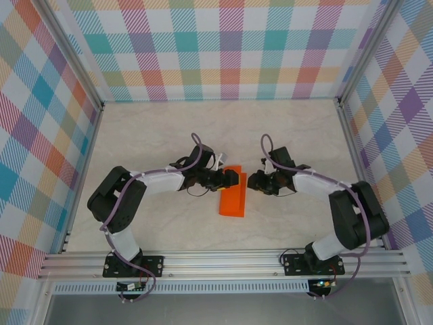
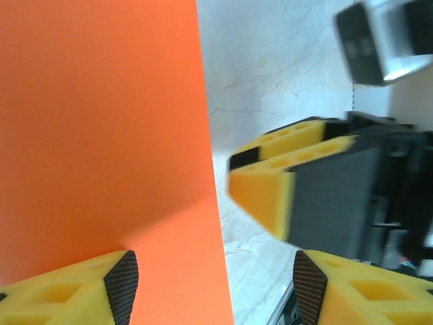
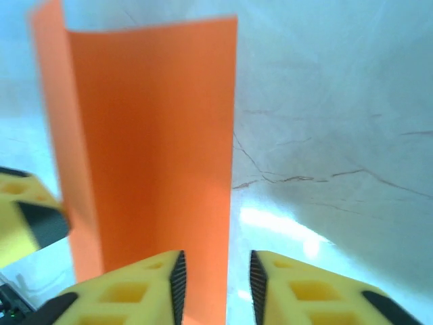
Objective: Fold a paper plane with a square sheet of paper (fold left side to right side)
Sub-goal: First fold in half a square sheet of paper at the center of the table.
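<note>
Where the two arms meet at the middle of the table (image 1: 149, 135), the square sheet of paper (image 1: 231, 193) lies as a narrow orange strip, its long axis running from the far side toward the near edge with a slight slant. It is doubled over lengthwise rather than spread flat as a square.

Left gripper (image 1: 226, 179): positioned over the strip, near its far end. In the left wrist view, the left gripper (image 2: 215, 281) has its jaws set wide apart. One black textured pad (image 2: 123, 284) sits in front of the orange surface, and the other pad (image 2: 308, 288) is over bare table. The long straight edge of the sheet (image 2: 101, 135) runs between them. Nothing is clamped.

Right gripper (image 1: 252, 181): positioned just beside the right edge of the strip, facing the left gripper. One of its yellow fingers (image 2: 260, 193) appears blurred in the left wrist view, close to the paper edge. In the right wrist view, the right gripper (image 3: 215, 277) has its jaws narrowly parted. The sheet (image 3: 155, 149) reaches down into the gap against the left pad (image 3: 178, 277), while pale table shows between the paper edge and the other pad (image 3: 256, 281). No pinch on the paper is visible.

The same view shows a thin orange flap (image 3: 51, 101) angled off along the left side of the main panel.
</note>
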Motion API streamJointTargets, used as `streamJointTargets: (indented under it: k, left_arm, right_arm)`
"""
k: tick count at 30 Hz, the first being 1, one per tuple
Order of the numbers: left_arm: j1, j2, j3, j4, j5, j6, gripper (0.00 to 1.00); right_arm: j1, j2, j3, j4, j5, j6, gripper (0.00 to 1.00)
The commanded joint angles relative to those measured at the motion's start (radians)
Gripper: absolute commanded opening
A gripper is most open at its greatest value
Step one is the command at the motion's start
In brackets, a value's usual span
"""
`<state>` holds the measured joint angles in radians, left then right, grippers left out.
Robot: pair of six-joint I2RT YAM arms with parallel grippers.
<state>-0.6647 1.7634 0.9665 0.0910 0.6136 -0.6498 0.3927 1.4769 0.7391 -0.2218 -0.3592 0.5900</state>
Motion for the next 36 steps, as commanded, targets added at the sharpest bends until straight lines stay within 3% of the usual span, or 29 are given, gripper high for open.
streamJointTargets:
  k: [1,4,11,15,18,22,26,30,36]
  left_arm:
    - [-0.011,0.008,0.017,0.032,0.018,-0.013,0.64]
    - [-0.012,0.006,0.017,0.032,0.014,-0.013,0.63]
    - [-0.013,0.000,0.015,0.031,0.015,-0.010,0.60]
    - [-0.013,-0.003,0.013,0.029,0.017,-0.008,0.57]
    - [-0.012,-0.011,0.012,0.020,0.014,-0.001,0.56]
    - [-0.012,-0.043,0.011,-0.011,-0.005,0.018,0.56]
    - [-0.013,-0.099,0.023,-0.120,-0.088,0.066,0.59]
    - [-0.012,-0.137,0.054,-0.327,-0.290,0.095,0.65]
    - [-0.019,-0.056,0.070,-0.297,-0.231,0.065,0.65]
  right_arm:
    - [-0.020,-0.087,-0.034,0.072,-0.077,0.033,0.43]
    - [-0.020,-0.061,-0.049,0.180,-0.166,0.089,0.48]
    - [-0.018,0.082,-0.049,0.351,-0.302,0.171,0.48]
    - [-0.012,0.149,-0.039,0.397,-0.344,0.191,0.37]
    - [-0.011,0.157,-0.041,0.376,-0.319,0.179,0.20]
    - [-0.011,0.151,-0.042,0.318,-0.284,0.147,0.05]
    - [-0.011,0.136,-0.037,0.261,-0.234,0.122,0.03]
    - [-0.011,0.132,-0.022,0.202,-0.195,0.091,0.03]
    - [-0.010,0.141,-0.018,0.187,-0.189,0.079,0.03]
